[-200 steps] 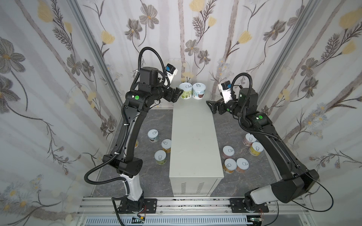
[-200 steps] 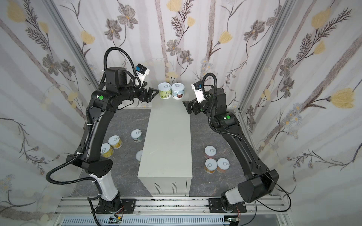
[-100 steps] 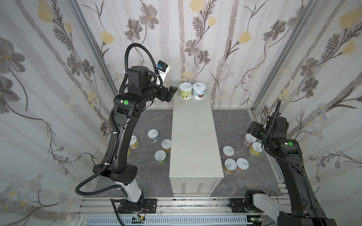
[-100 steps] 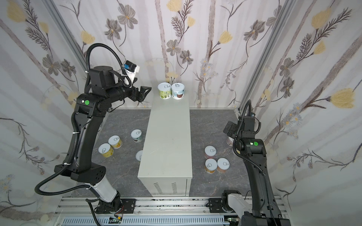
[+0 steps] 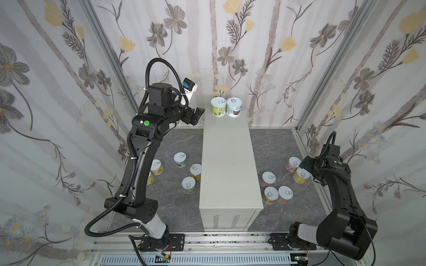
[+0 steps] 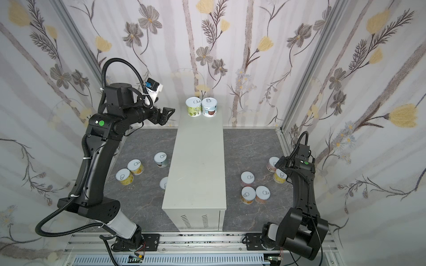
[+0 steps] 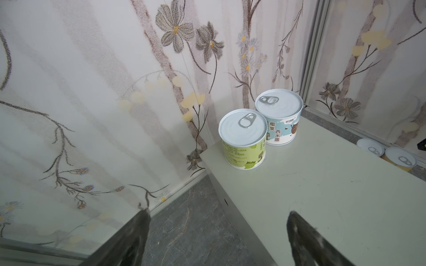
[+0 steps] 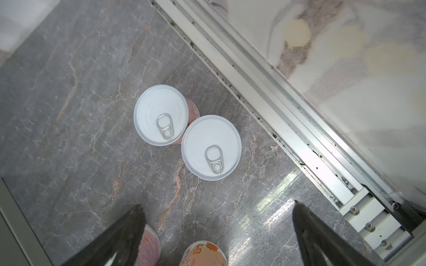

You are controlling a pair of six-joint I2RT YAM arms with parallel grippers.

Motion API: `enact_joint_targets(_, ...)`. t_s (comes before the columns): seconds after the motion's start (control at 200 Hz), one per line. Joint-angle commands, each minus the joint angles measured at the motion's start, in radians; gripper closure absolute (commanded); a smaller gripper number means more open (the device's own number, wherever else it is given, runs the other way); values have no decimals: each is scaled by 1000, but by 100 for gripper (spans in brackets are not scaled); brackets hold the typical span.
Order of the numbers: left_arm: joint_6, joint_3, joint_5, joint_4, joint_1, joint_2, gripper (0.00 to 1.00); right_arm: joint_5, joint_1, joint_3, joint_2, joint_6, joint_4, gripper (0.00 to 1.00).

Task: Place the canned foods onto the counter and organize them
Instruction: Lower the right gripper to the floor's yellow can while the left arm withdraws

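The counter (image 5: 227, 161) is a pale grey box running down the middle of both top views. At its far end stand two cans side by side, a green one (image 5: 218, 107) (image 7: 242, 138) and a blue-white one (image 5: 234, 107) (image 7: 279, 117). My left gripper (image 5: 199, 114) (image 7: 217, 211) hovers open and empty just left of the counter's far corner, short of the green can. Over the floor on the right, my right gripper (image 5: 302, 164) (image 8: 217, 204) hangs open and empty above a pink can (image 5: 293, 164) (image 8: 161, 115) and a yellow can (image 5: 300, 176) (image 8: 211, 147).
Several more cans stand on the dark marbled floor: left of the counter (image 5: 179, 159), (image 5: 196, 171), (image 5: 189, 185), and right of it (image 5: 268, 179), (image 5: 270, 194), (image 5: 285, 194). An aluminium rail (image 8: 276, 96) edges the right floor. Floral walls close in on three sides.
My right arm has swung away from the counter's far end, out and down to the cans on the right floor. My left gripper has drawn back from the green can and opened wider.
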Motion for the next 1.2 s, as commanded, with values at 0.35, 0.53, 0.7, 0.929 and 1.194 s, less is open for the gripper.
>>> enact_joint_targets(0.35,23,-87,13,29,31,-49,6,-91,-38,-11,239,-240,116,0)
enact_joint_targets(0.53,23,-85,15,29,31,-54,5,-129,-38,-14,316,-252,181,0)
enact_joint_targets(0.7,19,-88,19,28,31,-58,5,-127,-36,-20,364,-265,217,4)
enact_joint_targets(0.929,5,-89,20,17,31,-59,4,-116,-23,-34,384,-268,276,11)
enact_joint_targets(1.194,-12,-82,43,-8,31,-49,4,-96,-8,-23,411,-272,300,20)
